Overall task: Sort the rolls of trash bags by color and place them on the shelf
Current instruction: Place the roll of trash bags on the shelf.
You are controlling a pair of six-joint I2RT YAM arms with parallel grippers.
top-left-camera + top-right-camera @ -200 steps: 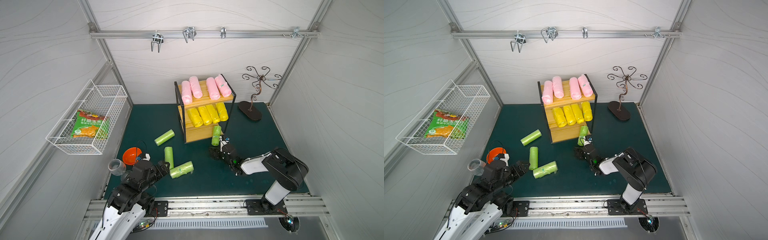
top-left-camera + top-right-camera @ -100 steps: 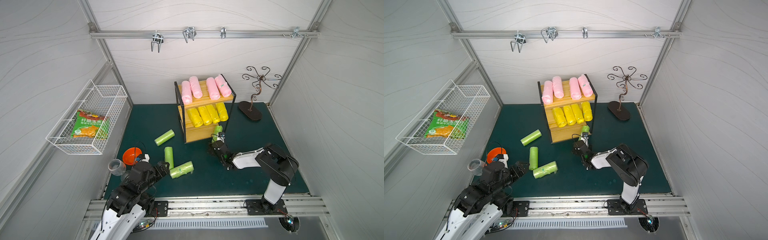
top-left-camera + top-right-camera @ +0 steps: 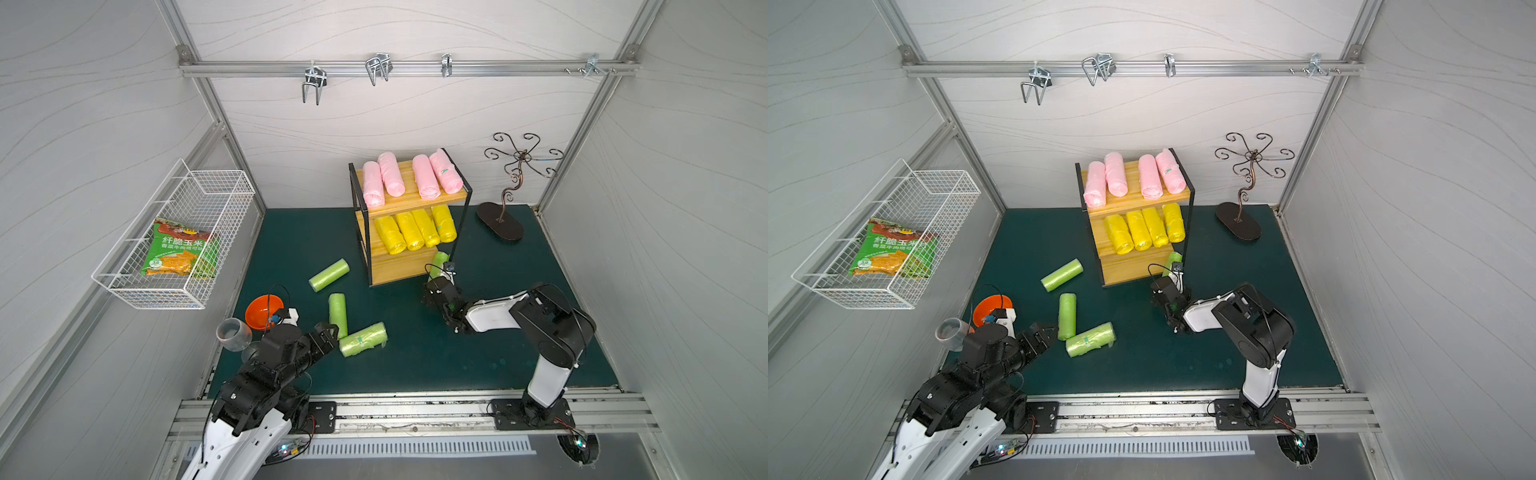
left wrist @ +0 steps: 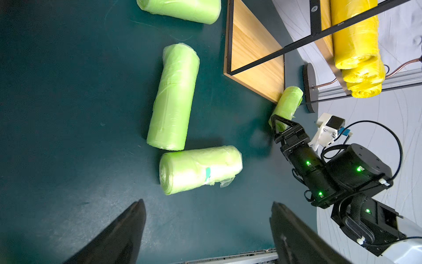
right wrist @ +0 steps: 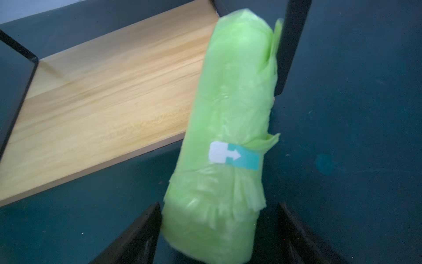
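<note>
The shelf (image 3: 409, 185) holds several pink rolls (image 3: 390, 178) on its top board and several yellow rolls (image 3: 415, 228) on the middle one. Its bottom board (image 3: 399, 266) is bare but for the far part of a green roll at its right end. Three light green rolls lie on the mat: one (image 3: 329, 274) by the shelf's left side, one (image 3: 338, 313) nearer, and a labelled one (image 3: 363, 339) nearest. Just short of that labelled roll (image 4: 198, 169), my left gripper (image 4: 207, 202) is open and holds nothing. That fourth green roll (image 5: 228, 114) lies at the shelf's front right corner. Its near end sits between the open fingers of my right gripper (image 5: 219, 205), with a gap on one side.
A white wire basket (image 3: 124, 286) on the left wall holds a snack bag (image 3: 178, 249). An orange bowl (image 3: 262, 309) and a clear cup (image 3: 232, 332) stand by the left arm. A dark metal hook stand (image 3: 498, 220) is right of the shelf.
My right gripper has moved forward toward the shelf, so the green roll's near end now sits between its fingers. The left arm has hardly moved.
</note>
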